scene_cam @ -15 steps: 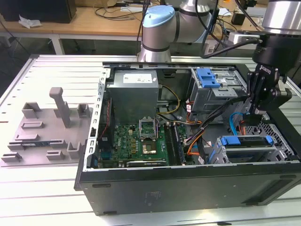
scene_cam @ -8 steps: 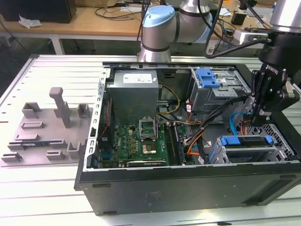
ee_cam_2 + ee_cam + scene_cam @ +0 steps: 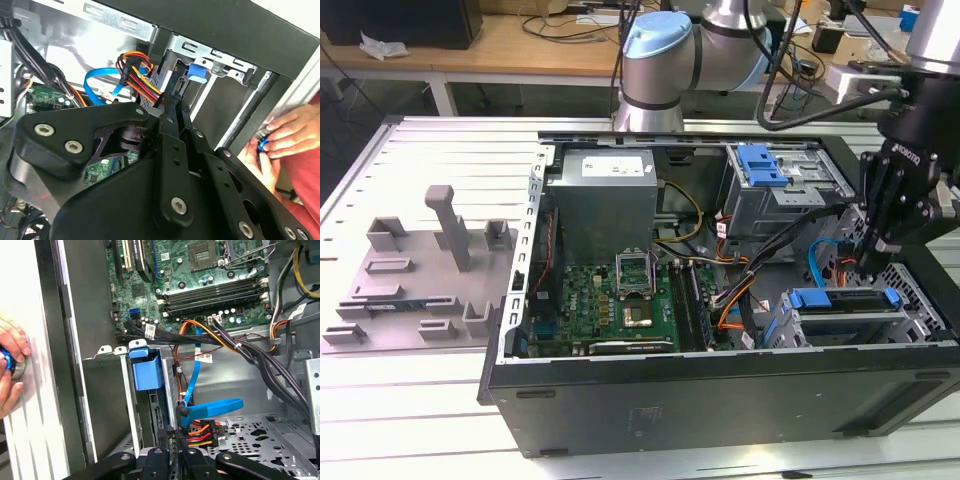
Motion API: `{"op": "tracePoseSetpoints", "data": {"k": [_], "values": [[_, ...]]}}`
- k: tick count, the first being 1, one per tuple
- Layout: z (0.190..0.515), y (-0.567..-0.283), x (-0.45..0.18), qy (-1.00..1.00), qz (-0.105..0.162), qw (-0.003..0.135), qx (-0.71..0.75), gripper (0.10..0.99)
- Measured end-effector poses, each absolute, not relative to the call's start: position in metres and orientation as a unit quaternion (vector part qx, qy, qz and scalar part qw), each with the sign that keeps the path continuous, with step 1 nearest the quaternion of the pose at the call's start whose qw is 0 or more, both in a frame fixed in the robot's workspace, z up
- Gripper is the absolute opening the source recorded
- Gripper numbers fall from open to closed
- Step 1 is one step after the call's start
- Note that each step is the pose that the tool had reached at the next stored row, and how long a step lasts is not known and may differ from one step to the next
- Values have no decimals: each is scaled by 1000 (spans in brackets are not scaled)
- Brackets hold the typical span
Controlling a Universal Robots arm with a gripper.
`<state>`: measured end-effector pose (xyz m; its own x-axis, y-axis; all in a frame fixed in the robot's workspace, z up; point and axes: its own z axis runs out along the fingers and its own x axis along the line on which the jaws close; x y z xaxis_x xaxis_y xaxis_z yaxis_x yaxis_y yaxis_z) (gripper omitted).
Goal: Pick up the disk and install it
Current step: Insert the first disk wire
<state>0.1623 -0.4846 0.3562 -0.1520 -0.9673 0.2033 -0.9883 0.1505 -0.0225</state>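
Nearest us in the exterior view is the black wall of the open computer case (image 3: 720, 400), the largest thing on the table (image 3: 410, 400). Inside it the green motherboard (image 3: 610, 300) fills the seven o'clock half. A grey drive cage (image 3: 775, 205) topped by a blue clip (image 3: 760, 165) stands at one o'clock.

The gripper (image 3: 873, 265) hangs at three o'clock, pointing down into the case. Its jaws look drawn together, and something thin seems held between them. The disk (image 3: 845, 320) is just under it, at four o'clock. It appears seated in the lower bay, with its blue carrier bracket (image 3: 845, 298) along the upper edge and cables (image 3: 740, 300) close on its nine o'clock side. In the first wrist view a person's hand (image 3: 10, 370) is outside the case wall, well apart from the disk.

We judge the disk dense for its size, stiff and smooth-faced, so it would slip under a light pinch and would not tolerate knocks. The plastic bracket probably flexes a little. Its long side rails look like the safest hold, away from the label and connectors.
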Motion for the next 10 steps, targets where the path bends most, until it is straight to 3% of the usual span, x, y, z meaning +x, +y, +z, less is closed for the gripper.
{"op": "tracePoseSetpoints", "data": {"k": [4, 10], "values": [[356, -492, 162, -757, 50, 49, 650, 165], [356, -498, 162, -754, 41, 41, 654, 165]]}}
